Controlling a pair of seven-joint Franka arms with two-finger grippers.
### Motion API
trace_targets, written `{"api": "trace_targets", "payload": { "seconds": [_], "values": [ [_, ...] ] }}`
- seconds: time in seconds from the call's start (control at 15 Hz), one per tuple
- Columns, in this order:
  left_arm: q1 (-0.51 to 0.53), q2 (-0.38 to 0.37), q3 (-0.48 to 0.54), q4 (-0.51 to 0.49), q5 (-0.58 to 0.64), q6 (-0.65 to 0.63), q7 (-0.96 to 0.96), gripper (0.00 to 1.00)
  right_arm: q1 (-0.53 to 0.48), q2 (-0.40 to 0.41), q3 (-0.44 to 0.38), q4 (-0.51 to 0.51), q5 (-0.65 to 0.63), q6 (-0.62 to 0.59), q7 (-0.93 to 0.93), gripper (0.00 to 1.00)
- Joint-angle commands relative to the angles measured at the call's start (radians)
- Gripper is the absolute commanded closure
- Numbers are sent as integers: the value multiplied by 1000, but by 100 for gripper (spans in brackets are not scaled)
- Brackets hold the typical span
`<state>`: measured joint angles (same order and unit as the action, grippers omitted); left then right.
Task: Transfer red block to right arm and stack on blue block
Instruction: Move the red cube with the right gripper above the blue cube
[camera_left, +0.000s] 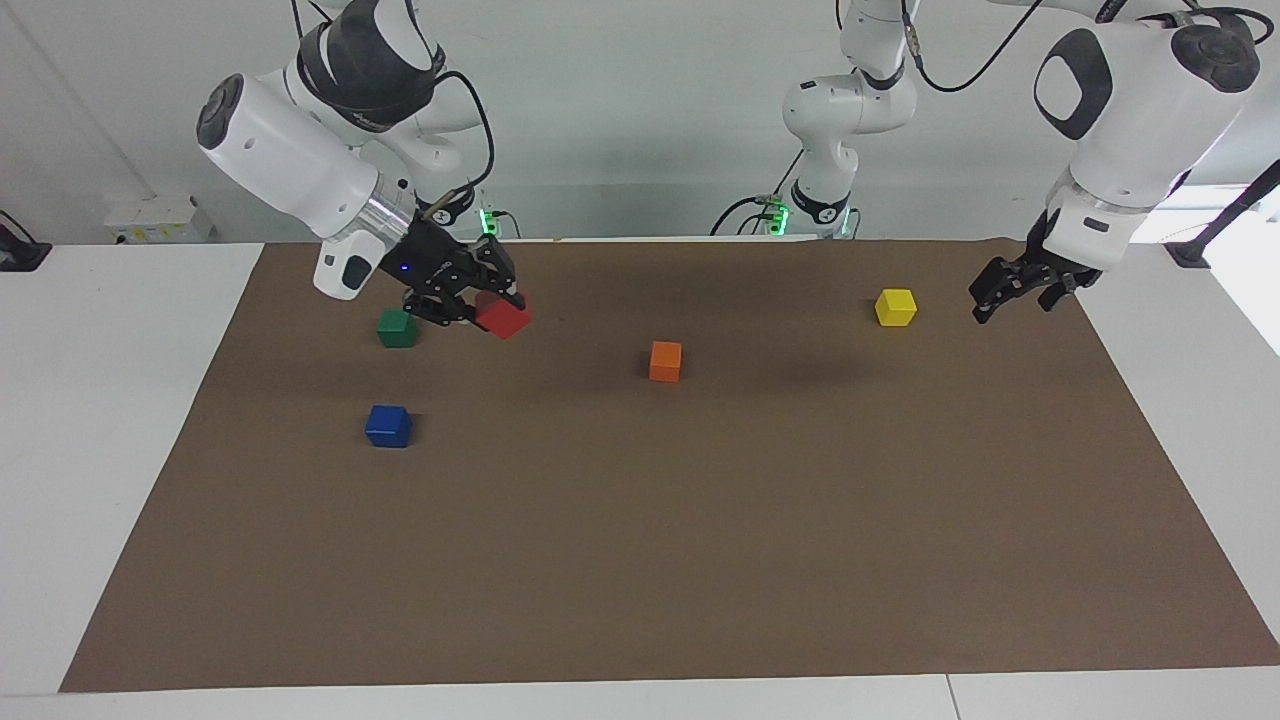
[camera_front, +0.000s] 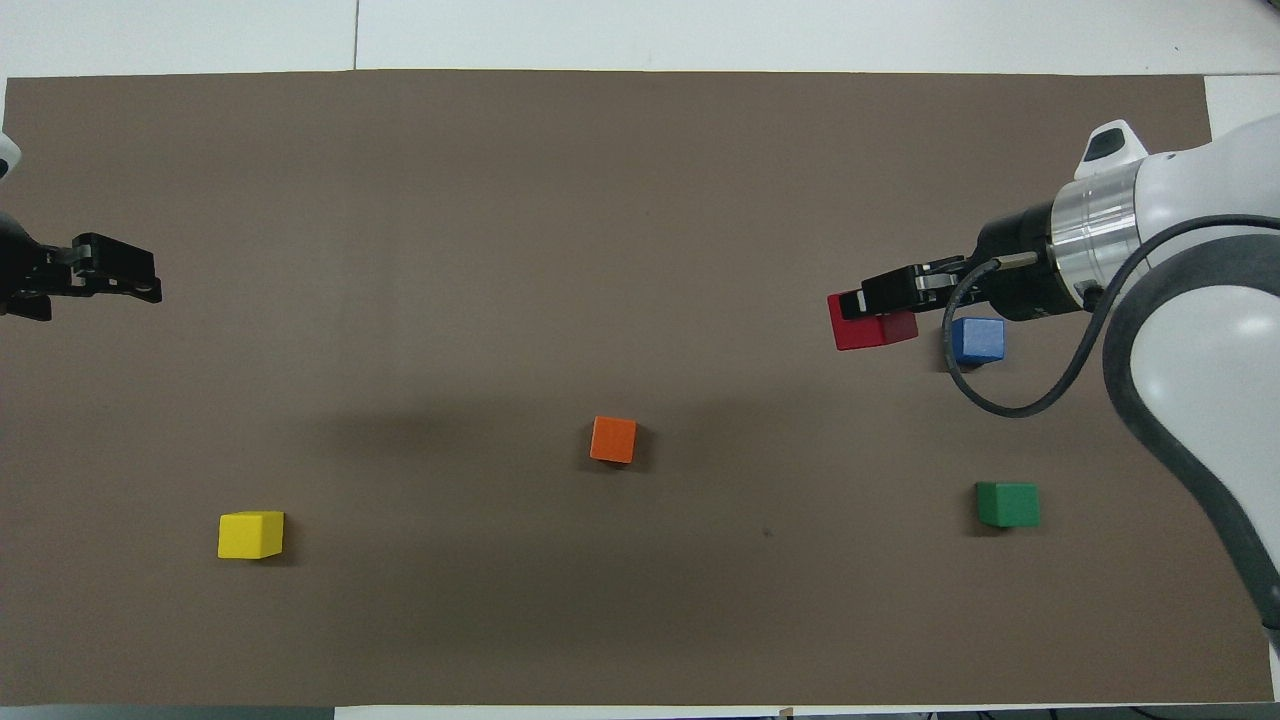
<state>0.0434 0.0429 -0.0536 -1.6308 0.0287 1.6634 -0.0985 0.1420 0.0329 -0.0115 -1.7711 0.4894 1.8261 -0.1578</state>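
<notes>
My right gripper (camera_left: 492, 308) (camera_front: 868, 315) is shut on the red block (camera_left: 503, 317) (camera_front: 872, 324) and holds it tilted in the air over the mat, near the blue block. The blue block (camera_left: 388, 425) (camera_front: 977, 339) sits on the brown mat (camera_left: 700, 520) toward the right arm's end, farther from the robots than the green block. My left gripper (camera_left: 1005, 288) (camera_front: 110, 275) waits over the mat's edge at the left arm's end, holding nothing.
An orange block (camera_left: 665, 360) (camera_front: 613, 439) sits mid-mat. A yellow block (camera_left: 895, 306) (camera_front: 250, 534) sits near the left gripper. White table surface surrounds the mat.
</notes>
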Motion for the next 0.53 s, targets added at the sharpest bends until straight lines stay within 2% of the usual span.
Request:
{"api": "trace_targets", "payload": {
  "seconds": [0.0,0.13,0.33,0.47],
  "values": [
    [-16,-60,20,-15,-10,-42,28,0,-16,-1,10,10,-203,-11,59,100],
    [-25,-84,20,-38,-10,-60,23,0,-16,-2,11,-2,-317,-17,137,100],
    [-40,-78,9,-26,-9,-51,25,0,-16,-4,13,-33,-478,-25,210,100],
    [-45,-74,3,-18,-9,-50,29,0,-27,8,13,-69,-515,-13,248,100]
  ]
}}
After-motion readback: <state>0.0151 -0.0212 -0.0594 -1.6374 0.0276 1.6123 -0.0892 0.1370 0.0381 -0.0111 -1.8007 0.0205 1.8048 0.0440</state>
